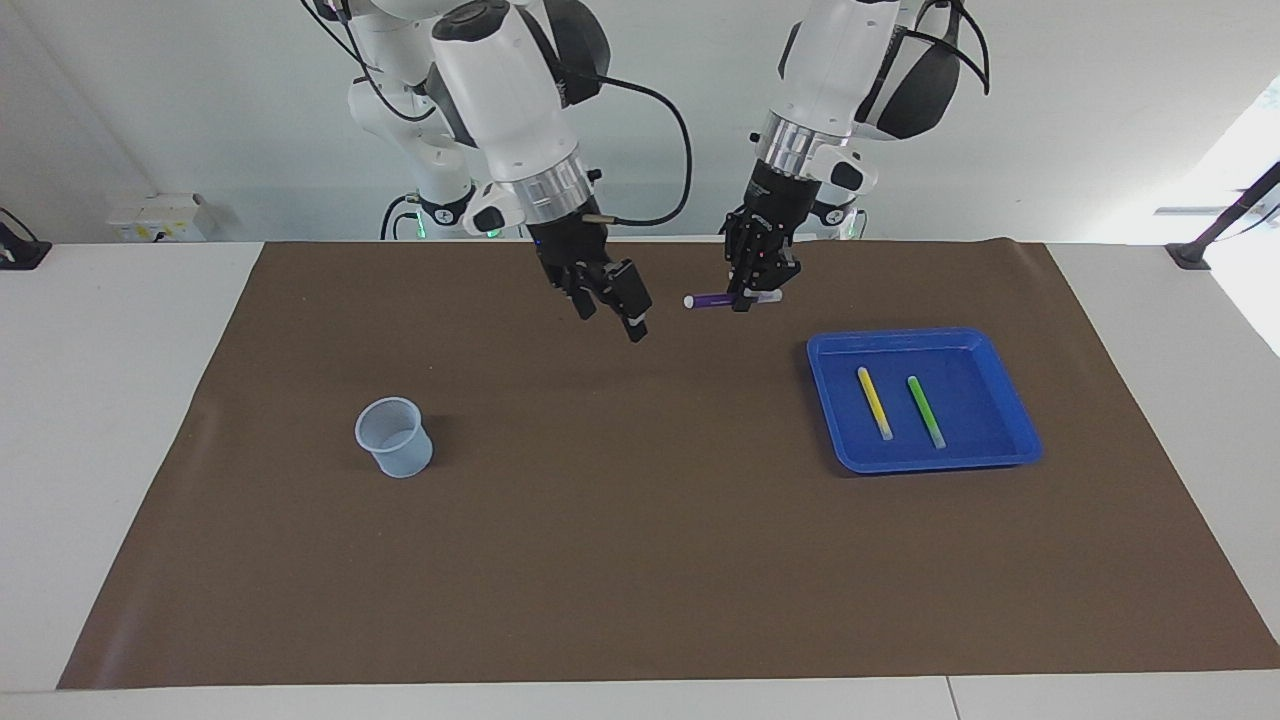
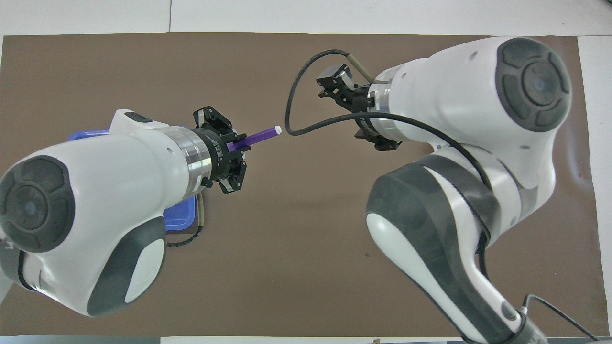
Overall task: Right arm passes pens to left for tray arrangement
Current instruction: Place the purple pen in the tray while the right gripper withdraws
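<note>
Facing view is showing, toward the right arm's end of the table, a pale cup standing alone. Over the mat the right tool is hanging with fingers spread and empty, probably because the pass is done. Near it the left tool is pinching the purple pen level, seemingly to lay it flat. The tray is already holding the yellow pen and green pen side by side. Overhead view is hiding those pens under the left arm.
</note>
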Tool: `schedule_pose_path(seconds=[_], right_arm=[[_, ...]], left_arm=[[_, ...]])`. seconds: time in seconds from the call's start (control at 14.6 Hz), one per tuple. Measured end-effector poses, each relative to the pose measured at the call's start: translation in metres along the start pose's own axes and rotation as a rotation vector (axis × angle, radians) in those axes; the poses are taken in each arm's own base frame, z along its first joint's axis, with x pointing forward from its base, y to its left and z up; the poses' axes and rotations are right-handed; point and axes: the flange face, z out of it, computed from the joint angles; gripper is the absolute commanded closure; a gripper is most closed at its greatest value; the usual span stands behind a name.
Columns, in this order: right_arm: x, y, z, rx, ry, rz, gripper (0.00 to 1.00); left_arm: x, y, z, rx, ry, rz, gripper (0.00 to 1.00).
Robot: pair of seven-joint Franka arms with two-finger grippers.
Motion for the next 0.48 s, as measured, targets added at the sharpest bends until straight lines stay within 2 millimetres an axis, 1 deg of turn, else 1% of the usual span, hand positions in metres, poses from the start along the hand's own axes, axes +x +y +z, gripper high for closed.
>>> schedule_pose_path(seconds=[0.14,0.34,0.48], right_arm=[[0.032,0.027,0.000,-0.048,0.018,-0.099,0.00],[0.069,0.070,0.000,-0.125,0.028,-0.226,0.00],[0.099,0.101,-0.011,-0.194,0.045,-0.306,0.00]], left_arm=[[0.029,0.025,0.000,-0.012,0.016,0.053,1.00],[0.078,0.056,0.002,0.002,0.001,0.193,1.00],[0.117,0.069,0.012,0.028,-0.009,0.319,1.00]])
